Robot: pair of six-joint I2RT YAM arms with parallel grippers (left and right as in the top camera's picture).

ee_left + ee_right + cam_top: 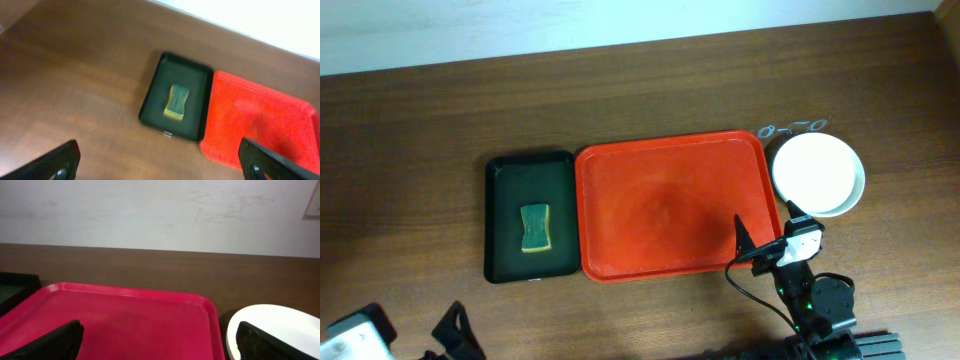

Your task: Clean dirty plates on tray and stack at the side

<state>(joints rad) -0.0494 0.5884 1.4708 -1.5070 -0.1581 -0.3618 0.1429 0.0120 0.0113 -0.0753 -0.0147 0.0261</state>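
Hovering at near edge, both spread wide: L pincer (160, 161) by left corner, R pincer (156, 341) twd right. Lying mid tabletop (650, 95): red tray (670, 205). Sitting just right of it, off tray: plates (817, 172) stacked, white on top.

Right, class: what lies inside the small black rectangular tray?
One green-and-yellow foam sponge lies near the middle of the small black rectangular plastic tray, and nothing else shows in it. The patch of tray floor beneath the sponge is covered.
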